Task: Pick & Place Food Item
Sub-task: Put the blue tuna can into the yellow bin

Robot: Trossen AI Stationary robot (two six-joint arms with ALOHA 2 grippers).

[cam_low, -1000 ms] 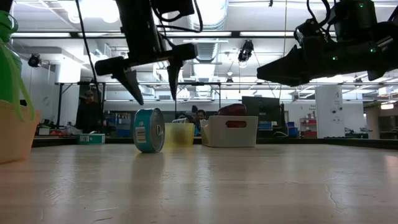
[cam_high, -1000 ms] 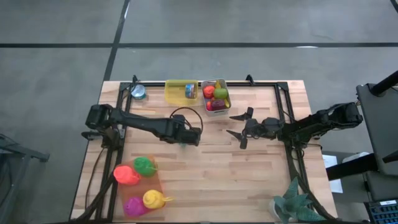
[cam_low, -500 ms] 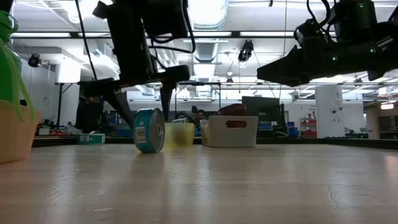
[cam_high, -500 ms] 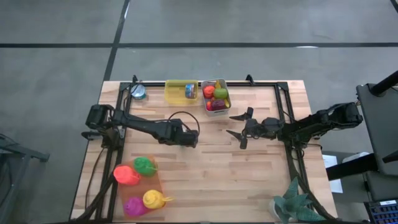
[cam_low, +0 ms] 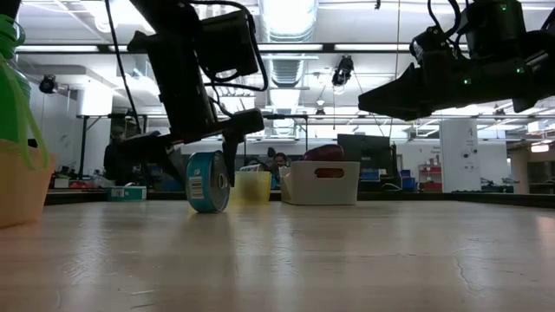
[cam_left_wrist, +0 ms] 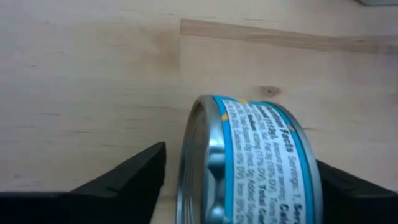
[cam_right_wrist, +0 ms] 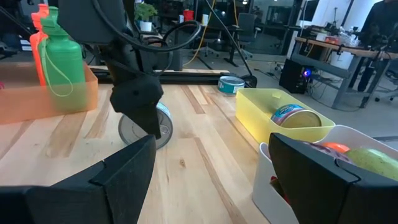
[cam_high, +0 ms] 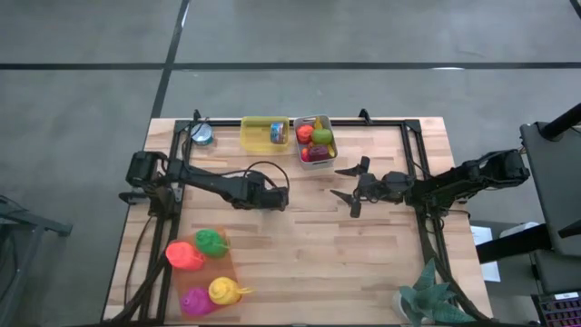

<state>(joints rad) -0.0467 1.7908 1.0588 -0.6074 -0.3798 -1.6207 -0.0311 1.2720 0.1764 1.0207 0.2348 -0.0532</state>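
While hidden from above, blue can (cam_left_wrist: 249,162) between left gripper (cam_left_wrist: 239,186) fingers.

Robotics lab: desks (cam_right_wrist: 348,53), ceiling lights (cam_low: 282,13).

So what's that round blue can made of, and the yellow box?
The round blue-labelled can standing on its edge looks like shiny metal: its silver rim gleams, with a printed paper-like label around it. The see-through yellow rectangular bin looks like smooth plastic, since light passes through its walls.
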